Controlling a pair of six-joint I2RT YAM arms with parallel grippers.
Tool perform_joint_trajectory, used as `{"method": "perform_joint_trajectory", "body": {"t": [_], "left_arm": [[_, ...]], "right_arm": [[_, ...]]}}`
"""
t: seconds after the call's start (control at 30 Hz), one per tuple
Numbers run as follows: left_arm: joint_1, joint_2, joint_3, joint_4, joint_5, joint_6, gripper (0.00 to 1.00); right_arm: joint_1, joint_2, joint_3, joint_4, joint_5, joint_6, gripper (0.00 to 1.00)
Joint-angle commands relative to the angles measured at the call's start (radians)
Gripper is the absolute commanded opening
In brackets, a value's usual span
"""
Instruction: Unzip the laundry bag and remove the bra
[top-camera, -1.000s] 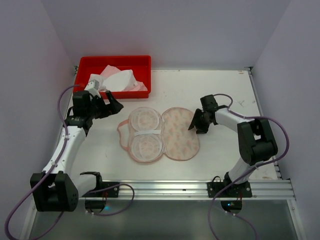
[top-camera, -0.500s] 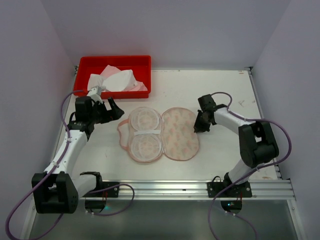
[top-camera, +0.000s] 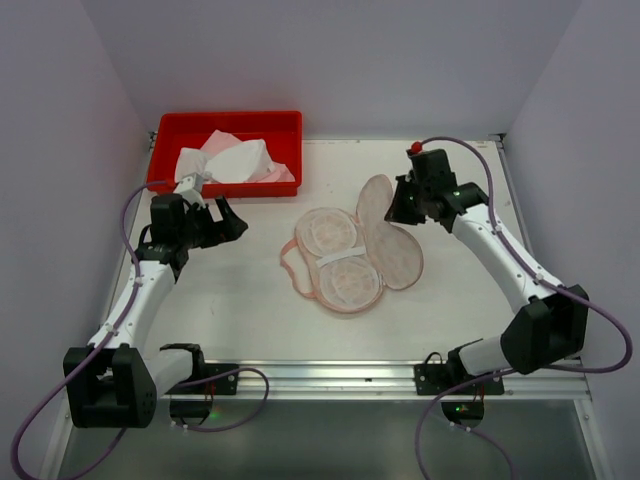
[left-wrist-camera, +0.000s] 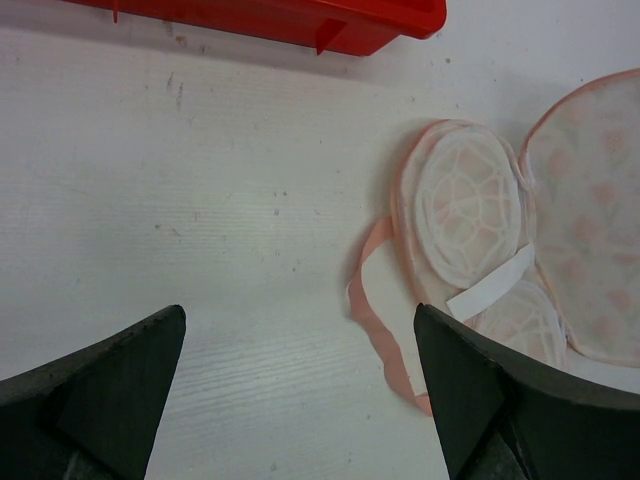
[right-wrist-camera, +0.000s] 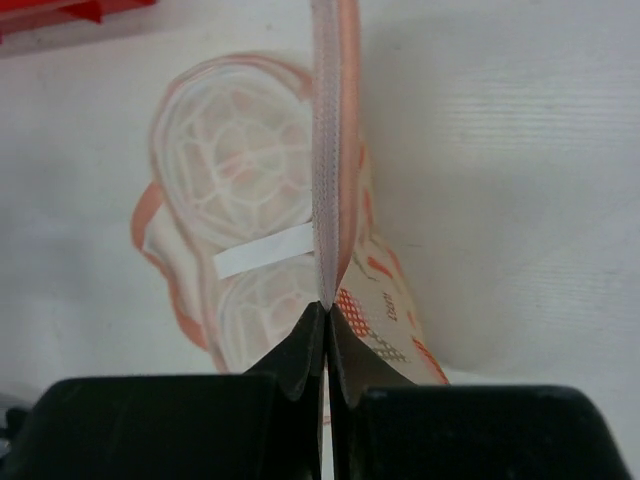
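Laundry bag lies on the white counter (top-camera: 460, 300), right of centre, spread open in two halves. The cup half (top-camera: 338, 262) lies flat, showing two round lattice-patterned cups with a white strip (top-camera: 335, 258) across the waist between them. A thin pink strap (top-camera: 290, 270) loops out from its left edge and rests on the counter.

The printed half (top-camera: 400, 255), cream-peach with pink trim, joins the cup half along its right side. Its far end is raised off the counter and stands nearly on edge.

Right hand (top-camera: 392, 210): closed, jaws pinched on the trimmed edge of that raised end. The right wrist view confirms it: the hand (right-wrist-camera: 326, 310) meets tip to tip on the thin edge of the laundry bag, which rises straight up from the grip, with the cups and white strip (right-wrist-camera: 265, 252) to its left.

Left hand (top-camera: 232, 220): jaws fully apart, holding nothing, over bare counter just in front of the red tray (top-camera: 230, 116) and well to the left of the laundry bag. In its wrist view the hand (left-wrist-camera: 300, 320) frames only counter surface, with the laundry bag and its strap (left-wrist-camera: 375, 300) off to the right, not touched, and the tray's wall (left-wrist-camera: 300, 20) along the top.

Bra: pink and white, lying inside the red tray at the far left corner of the counter, apart from the laundry bag and from both hands.
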Motion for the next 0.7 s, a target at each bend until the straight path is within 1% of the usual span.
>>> {"method": "perform_joint_trajectory", "body": {"t": [0.0, 0.07, 0.2, 0.33, 0.47, 0.6, 0.63, 0.67], "left_arm": [[0.006, -0.018, -0.005, 0.020, -0.008, 0.020, 1.00], [0.004, -0.016, -0.006, 0.020, -0.006, 0.019, 1.00], [0.004, -0.009, -0.011, 0.018, 0.013, 0.017, 1.00], [0.004, 0.004, -0.012, 0.014, 0.026, 0.017, 1.00], [0.004, 0.011, -0.011, 0.009, 0.026, 0.017, 1.00], [0.004, 0.014, -0.009, 0.006, 0.024, 0.017, 1.00], [0.004, 0.014, -0.008, 0.005, 0.021, 0.017, 1.00], [0.004, 0.014, -0.009, 0.005, 0.020, 0.017, 1.00]], "right_arm": [[0.061, 0.036, 0.053, 0.005, -0.185, -0.005, 0.00], [0.104, 0.070, 0.068, 0.029, -0.247, 0.011, 0.00], [0.181, 0.146, 0.062, 0.104, -0.317, 0.063, 0.00], [0.258, 0.251, 0.091, 0.149, -0.338, 0.086, 0.00], [0.308, 0.326, 0.093, 0.209, -0.372, 0.120, 0.00], [0.330, 0.398, 0.057, 0.310, -0.429, 0.202, 0.00], [0.336, 0.413, 0.050, 0.342, -0.435, 0.215, 0.01], [0.341, 0.442, 0.050, 0.356, -0.441, 0.222, 0.06]]}}
